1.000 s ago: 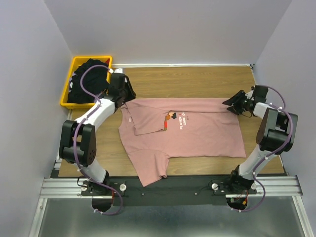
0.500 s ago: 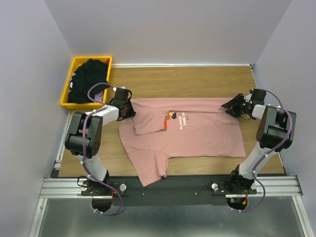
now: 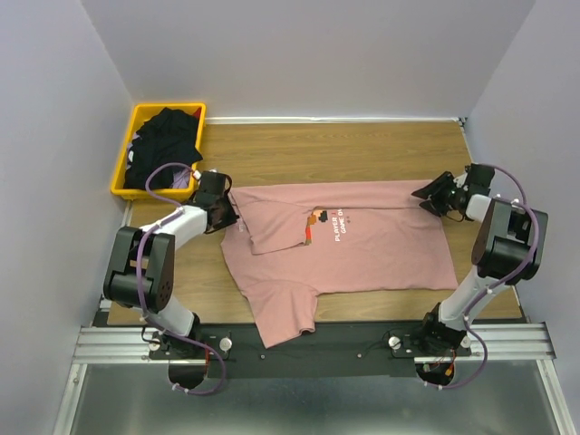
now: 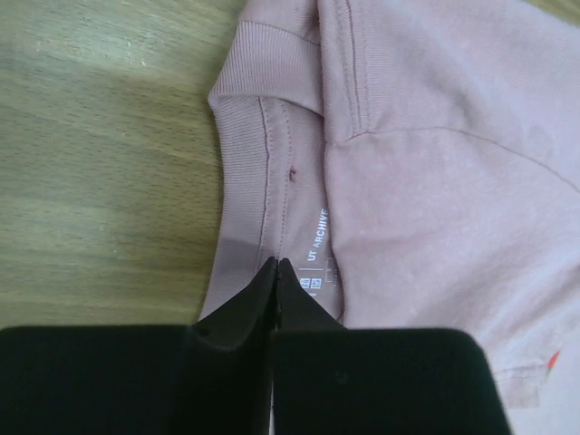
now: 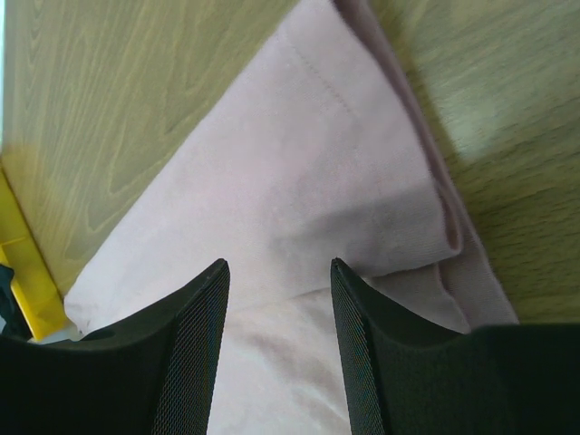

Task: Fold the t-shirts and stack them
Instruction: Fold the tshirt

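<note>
– Since the pink t-shirt (image 3: 362,245) lies spread sideways across the middle of the bench (image 3: 344,149), neck to the left and hem to the right, which step would you say is in hand?
– Squaring it up for a fold, I judge. Cloth near the neck lies doubled over, and one sleeve (image 3: 281,313) sticks out toward the near edge.
– And the hands?
– The left hand (image 4: 276,265) has its fingers pressed together, and it looks to be nipping the neckband (image 4: 240,181) just beside the label (image 4: 319,240). The right hand (image 5: 278,272) has its fingers spread apart over the far hem corner (image 5: 426,227), gripping nothing.
– So how to do it well?
– Bring the right hand down onto that corner and take every layer, since the cloth is folded over there. Then draw both ends evenly, low over the wood, so the body goes taut without puckering. A neckband stretches, so pull gently.
– The others?
– The black t-shirts (image 3: 163,140) sit heaped in the yellow bin (image 3: 122,186) at the far left corner, apart from the pink one.
</note>
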Controlling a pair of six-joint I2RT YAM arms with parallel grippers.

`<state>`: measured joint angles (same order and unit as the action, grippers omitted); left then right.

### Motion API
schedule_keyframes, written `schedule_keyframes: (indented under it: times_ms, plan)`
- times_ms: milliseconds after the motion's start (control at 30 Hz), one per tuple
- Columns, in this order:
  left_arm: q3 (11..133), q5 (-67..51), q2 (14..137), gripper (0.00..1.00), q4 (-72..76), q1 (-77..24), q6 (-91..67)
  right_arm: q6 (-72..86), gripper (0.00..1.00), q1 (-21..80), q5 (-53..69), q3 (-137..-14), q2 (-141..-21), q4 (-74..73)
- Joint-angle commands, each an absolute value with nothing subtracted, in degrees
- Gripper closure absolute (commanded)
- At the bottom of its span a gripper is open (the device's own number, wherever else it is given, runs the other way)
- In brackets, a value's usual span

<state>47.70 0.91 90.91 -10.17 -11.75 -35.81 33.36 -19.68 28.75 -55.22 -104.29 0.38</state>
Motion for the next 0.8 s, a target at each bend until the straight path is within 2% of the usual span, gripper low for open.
schedule_keyframes:
  times_ms: [0, 33, 167, 500, 767]
  plan:
    - [50.01, 1.50, 87.72, 0.89, -11.25, -11.78, -36.30, 32.17, 0.44, -17.67, 29.87, -56.68, -101.07, -0.53]
    - [51.31, 0.36, 87.54, 0.83, -10.03, -11.78, -36.21, 32.17, 0.44, -16.27, 32.49, -58.08, -101.25, -0.53]
    - [56.75, -1.93, 90.69, 0.80, -8.70, -11.78, -35.86, 33.05, 0.44, -12.23, 37.52, -62.47, -104.32, -0.53]
    - [70.04, -5.62, 112.03, 0.83, -9.49, -10.29, -36.04, 34.45, 0.44, -10.37, 38.41, -68.99, -117.06, 2.90]
    - [86.03, -8.00, 122.33, 0.85, -17.39, -7.83, -33.58, 34.98, 0.44, -10.37, 35.60, -74.61, -126.90, 2.90]
